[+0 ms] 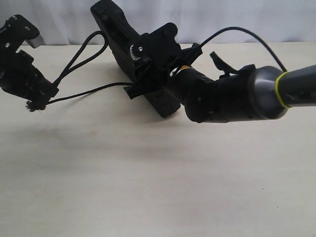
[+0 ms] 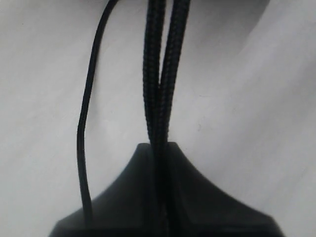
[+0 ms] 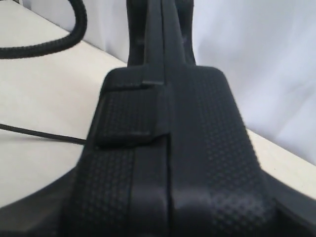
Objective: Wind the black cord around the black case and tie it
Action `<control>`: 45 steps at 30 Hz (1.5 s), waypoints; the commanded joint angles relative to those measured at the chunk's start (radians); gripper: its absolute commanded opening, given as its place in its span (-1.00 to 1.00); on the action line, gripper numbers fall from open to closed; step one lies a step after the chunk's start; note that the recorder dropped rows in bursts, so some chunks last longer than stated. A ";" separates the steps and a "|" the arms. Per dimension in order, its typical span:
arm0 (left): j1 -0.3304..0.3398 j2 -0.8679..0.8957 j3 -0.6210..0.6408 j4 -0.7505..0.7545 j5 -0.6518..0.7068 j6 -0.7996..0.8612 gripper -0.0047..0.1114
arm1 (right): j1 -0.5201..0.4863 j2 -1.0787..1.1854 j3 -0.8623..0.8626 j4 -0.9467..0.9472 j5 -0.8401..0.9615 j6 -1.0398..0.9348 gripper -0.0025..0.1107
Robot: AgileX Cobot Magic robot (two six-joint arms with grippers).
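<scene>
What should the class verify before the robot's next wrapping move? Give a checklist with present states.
1. Right gripper clamped on the black case: not ok, it is opening.
2. Left gripper shut on the black cord: ok.
3. Case clear of the table: cannot tell.
4. Cord taut toward the case: not ok, the doubled loop bows open.
5. Cord passed fully round the case: cannot tell, far side hidden.

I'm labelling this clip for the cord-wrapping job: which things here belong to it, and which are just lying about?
Part of the job: black cord, black case, left gripper pinching the cord, right gripper opening at the case.
Just around: table, white curtain, arm's own cable.
</scene>
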 commanded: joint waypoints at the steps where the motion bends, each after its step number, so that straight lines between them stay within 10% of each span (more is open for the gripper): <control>1: 0.000 0.001 -0.006 -0.013 -0.002 0.053 -0.92 | 0.002 -0.052 0.001 0.031 0.085 -0.001 -0.88; 13: -0.076 0.020 -0.015 -0.034 0.035 0.102 -0.92 | 0.004 -0.050 0.001 0.080 0.084 -0.008 -0.88; 45: -0.081 0.389 -0.501 -0.052 0.536 -0.299 -0.92 | 0.004 -0.050 0.001 0.074 0.154 -0.218 -0.88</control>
